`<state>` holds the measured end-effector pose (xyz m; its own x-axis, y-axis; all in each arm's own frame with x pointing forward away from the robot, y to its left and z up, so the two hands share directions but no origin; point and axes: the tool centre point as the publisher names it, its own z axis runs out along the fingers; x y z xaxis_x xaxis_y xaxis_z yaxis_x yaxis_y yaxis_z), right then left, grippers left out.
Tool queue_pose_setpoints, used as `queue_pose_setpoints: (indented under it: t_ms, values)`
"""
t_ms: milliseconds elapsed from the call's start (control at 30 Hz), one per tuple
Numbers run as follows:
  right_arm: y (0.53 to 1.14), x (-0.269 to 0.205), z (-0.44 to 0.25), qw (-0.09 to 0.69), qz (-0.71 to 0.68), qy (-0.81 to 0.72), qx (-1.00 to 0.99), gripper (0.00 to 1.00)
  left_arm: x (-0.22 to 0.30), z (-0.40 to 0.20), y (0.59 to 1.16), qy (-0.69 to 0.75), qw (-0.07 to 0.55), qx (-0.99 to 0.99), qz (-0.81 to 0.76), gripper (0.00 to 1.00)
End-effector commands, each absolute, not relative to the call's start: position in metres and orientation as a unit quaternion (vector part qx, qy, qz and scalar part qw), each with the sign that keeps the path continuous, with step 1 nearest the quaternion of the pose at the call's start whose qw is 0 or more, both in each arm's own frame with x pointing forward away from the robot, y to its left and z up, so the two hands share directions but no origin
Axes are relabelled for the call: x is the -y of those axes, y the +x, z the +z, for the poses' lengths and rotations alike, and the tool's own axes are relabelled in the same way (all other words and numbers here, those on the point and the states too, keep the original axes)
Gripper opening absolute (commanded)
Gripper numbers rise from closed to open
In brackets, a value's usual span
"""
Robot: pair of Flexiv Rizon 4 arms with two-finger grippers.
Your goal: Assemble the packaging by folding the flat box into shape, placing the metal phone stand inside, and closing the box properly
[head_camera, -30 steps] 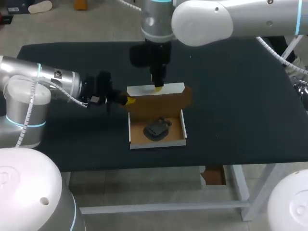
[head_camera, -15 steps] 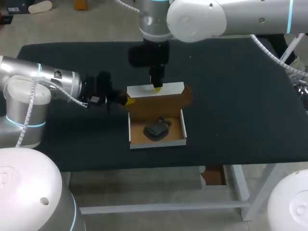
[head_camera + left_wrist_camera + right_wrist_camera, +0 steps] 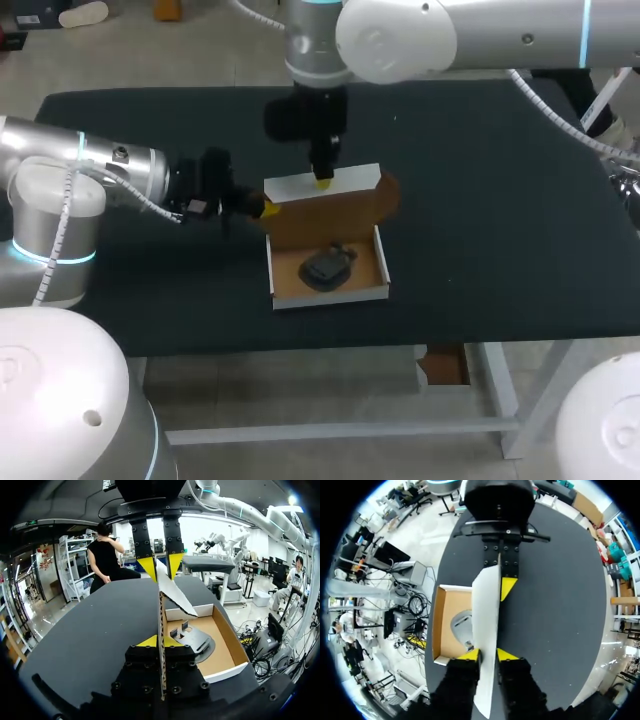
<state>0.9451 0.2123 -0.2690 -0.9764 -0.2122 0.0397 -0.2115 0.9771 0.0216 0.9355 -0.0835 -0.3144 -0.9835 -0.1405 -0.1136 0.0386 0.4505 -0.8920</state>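
Overhead, right end effector [image 3: 323,182] pinching box lid [image 3: 355,184]

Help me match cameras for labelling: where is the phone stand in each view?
Head view: phone stand inside the box tray.
Left wrist view: phone stand in the tray, beside the left gripper.
Right wrist view: phone stand half hidden behind the lid.
Landmark: the upright lid, clamped by left gripper and right gripper.

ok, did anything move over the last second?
The right arm shifted slightly toward my left. The right claw took the lid with it, so more of its white face shows. The left claw stayed clamped on the lid's edge. The box and stand didn't move.
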Motion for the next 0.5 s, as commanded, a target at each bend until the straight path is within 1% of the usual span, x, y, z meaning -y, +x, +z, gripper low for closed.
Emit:
queue_pose_setpoints:
  t_ms: [33, 333, 367, 400, 433, 500]
  values:
    - [0.95, -0.218, -0.275, 0.029, -0.004, 0.107, 0.994, 0.0, 0.085, -0.314, 0.934, -0.029, 0.086, -0.847, -0.524, 0.0]
    - [0.948, -0.215, -0.272, 0.026, -0.007, 0.107, 0.994, 0.0, 0.085, -0.314, 0.934, -0.029, 0.086, -0.847, -0.524, 0.0]
    - [0.948, -0.214, -0.27, 0.026, -0.007, 0.107, 0.994, 0.07, 0.085, -0.314, 0.934, -0.029, 0.086, -0.847, -0.524, 0.0]
    - [0.947, -0.213, -0.267, 0.024, -0.011, 0.106, 0.994, 0.49, 0.085, -0.314, 0.934, -0.029, 0.086, -0.847, -0.524, 0.0]
    - [0.947, -0.212, -0.265, 0.024, -0.011, 0.106, 0.994, 1.0, 0.085, -0.314, 0.934, -0.029, 0.086, -0.847, -0.524, 0.0]
    - [0.947, -0.209, -0.257, 0.019, -0.023, 0.106, 0.994, 1.0, 0.085, -0.314, 0.934, -0.029, 0.086, -0.847, -0.524, 0.0]
